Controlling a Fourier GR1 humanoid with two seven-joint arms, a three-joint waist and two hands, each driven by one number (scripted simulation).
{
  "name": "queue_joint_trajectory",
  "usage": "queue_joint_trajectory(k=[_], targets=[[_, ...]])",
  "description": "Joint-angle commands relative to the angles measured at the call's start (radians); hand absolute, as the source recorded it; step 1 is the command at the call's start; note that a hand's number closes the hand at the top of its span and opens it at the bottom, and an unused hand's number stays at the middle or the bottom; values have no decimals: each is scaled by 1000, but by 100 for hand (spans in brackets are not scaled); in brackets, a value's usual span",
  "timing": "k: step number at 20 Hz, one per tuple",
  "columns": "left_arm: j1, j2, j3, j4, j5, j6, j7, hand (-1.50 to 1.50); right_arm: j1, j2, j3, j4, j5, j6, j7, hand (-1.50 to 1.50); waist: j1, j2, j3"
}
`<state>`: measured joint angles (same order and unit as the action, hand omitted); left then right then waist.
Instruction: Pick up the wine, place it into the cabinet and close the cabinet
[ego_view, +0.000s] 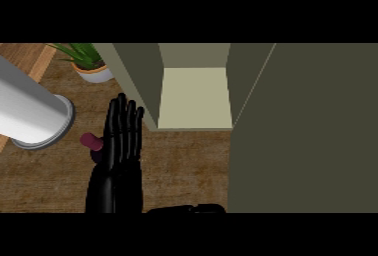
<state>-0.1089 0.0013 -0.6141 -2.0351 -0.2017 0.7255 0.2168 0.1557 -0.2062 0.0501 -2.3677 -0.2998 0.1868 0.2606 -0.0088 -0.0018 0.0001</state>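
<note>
Here the left hand (122, 135), fingers straight, stands beside the wine (92, 142), near the open cabinet (193, 97).

potted plant (87, 62); white cylinder (29, 112); wooden counter (184, 165)

We see a brown wood-grain counter (192, 165) across the lower frame — at upper left a potted plant (87, 62), and below it a large white cylinder (29, 112) standing at the left edge.
</note>
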Motion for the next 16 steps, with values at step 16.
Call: queue_joint_trajectory(k=[16], targets=[[-113, -1, -61, -130, -308, 165, 394, -150, -76, 20, 7, -163, 0, -81, 229, -150, 6, -1, 0]])
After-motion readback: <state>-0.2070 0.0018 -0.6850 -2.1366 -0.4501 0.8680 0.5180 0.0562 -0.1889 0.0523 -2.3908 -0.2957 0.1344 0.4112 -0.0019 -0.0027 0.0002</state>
